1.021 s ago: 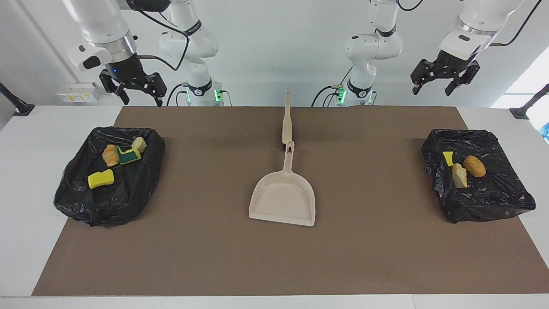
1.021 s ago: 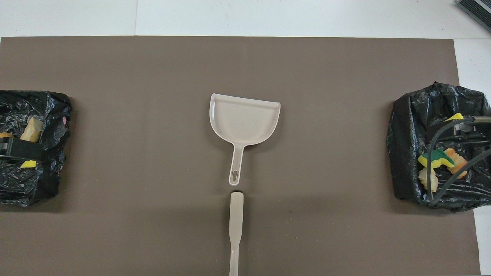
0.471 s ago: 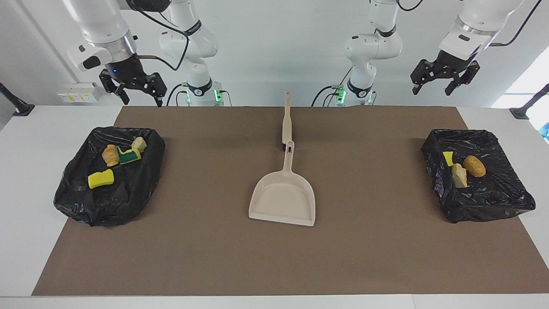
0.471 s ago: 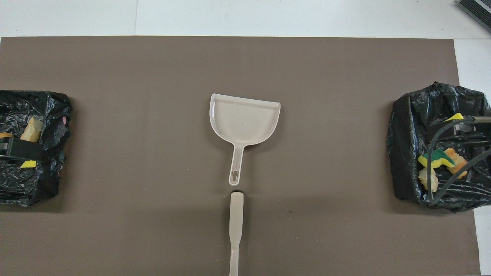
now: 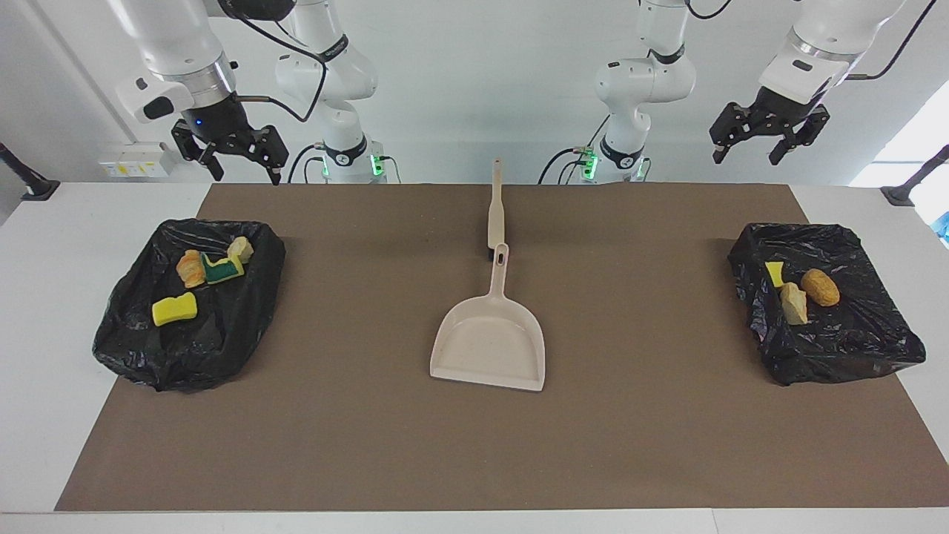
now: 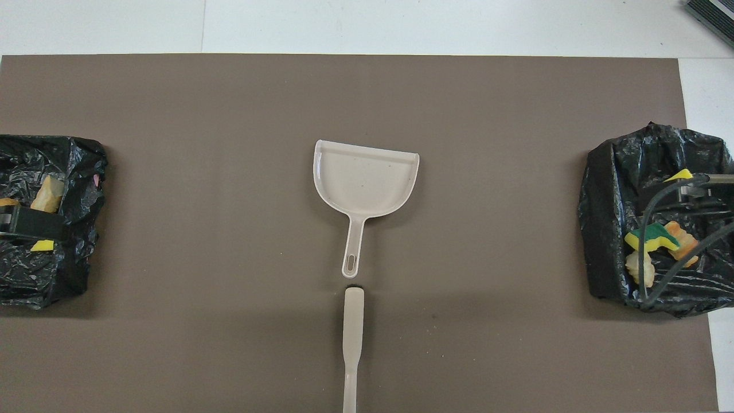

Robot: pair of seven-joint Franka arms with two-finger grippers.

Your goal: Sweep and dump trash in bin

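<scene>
Trash (image 5: 176, 308) in black-lined bins (image 5: 141, 348), beneath raised, wide-open left claw (image 5: 749, 152) and right claw (image 5: 245, 169).

A plain beige plastic dustpan (image 5: 489, 348) is lying on a flat brown mat (image 5: 371, 430) over the white tabletop (image 5: 44, 297), while glossy black crinkled plastic bags (image 5: 189, 348) are showing yellow, green-backed and tan-orange trash pieces (image 5: 175, 308).
</scene>
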